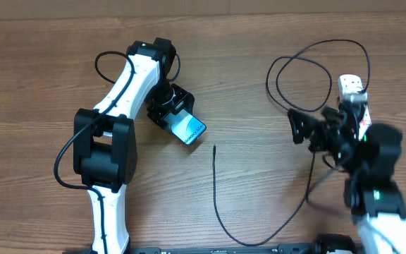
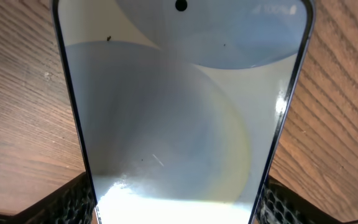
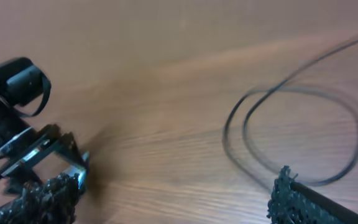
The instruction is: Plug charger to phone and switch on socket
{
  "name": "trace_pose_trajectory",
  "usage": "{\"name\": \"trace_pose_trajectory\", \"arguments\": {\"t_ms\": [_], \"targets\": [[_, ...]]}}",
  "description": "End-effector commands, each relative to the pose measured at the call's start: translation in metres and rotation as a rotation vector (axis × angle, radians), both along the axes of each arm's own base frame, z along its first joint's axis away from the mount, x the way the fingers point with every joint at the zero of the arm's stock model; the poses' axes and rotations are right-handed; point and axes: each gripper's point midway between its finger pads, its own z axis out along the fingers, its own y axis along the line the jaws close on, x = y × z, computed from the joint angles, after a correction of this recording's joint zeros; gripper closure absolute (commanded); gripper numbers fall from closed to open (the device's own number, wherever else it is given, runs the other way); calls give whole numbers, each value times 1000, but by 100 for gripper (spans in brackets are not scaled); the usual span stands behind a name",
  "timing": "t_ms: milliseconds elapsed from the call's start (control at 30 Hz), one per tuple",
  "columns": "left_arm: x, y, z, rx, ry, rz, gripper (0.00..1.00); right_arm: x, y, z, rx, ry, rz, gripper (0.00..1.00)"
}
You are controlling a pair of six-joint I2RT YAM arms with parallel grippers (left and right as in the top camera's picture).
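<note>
The left tool (image 1: 175,113) is closed on the phone (image 1: 188,129), gripping it by its long edges. In the left wrist view its fingers (image 2: 73,200) press both sides of the glossy face, which fills most of that view. From overhead the phone slants out of the tool toward the middle of the counter (image 1: 245,42), face up, with dark text near its free end. Whether that end touches the wood cannot be told.

The right tool (image 1: 298,129) is spread wide and holds nothing. Its fingertips (image 3: 288,196) sit over bare wood in the blurred right wrist view, with a loop of the charger (image 1: 309,67) ahead of them.

The charger's loose tip (image 1: 214,149) lies between the two arms, near the phone but apart from it. From there the cable runs toward the near edge, bends right and climbs toward the right arm. More of it coils in loops beyond the right tool.

The socket (image 1: 351,86) shows as a white end beside those loops; the right arm hides the rest.
</note>
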Motion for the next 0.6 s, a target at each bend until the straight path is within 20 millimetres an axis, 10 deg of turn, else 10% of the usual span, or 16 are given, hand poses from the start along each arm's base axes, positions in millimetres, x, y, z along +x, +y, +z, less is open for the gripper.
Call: {"name": "trace_pose_trajectory", "arguments": {"t_ms": [0, 333, 567], "targets": [[5, -3, 7, -8, -14, 18, 96, 25, 28, -1, 192, 124, 140, 0], [7, -7, 8, -27, -7, 58, 96, 53, 57, -43, 709, 515, 136, 0], [10, -18, 11, -69, 9, 131, 96, 56, 61, -72, 750, 630, 91, 0]]}}
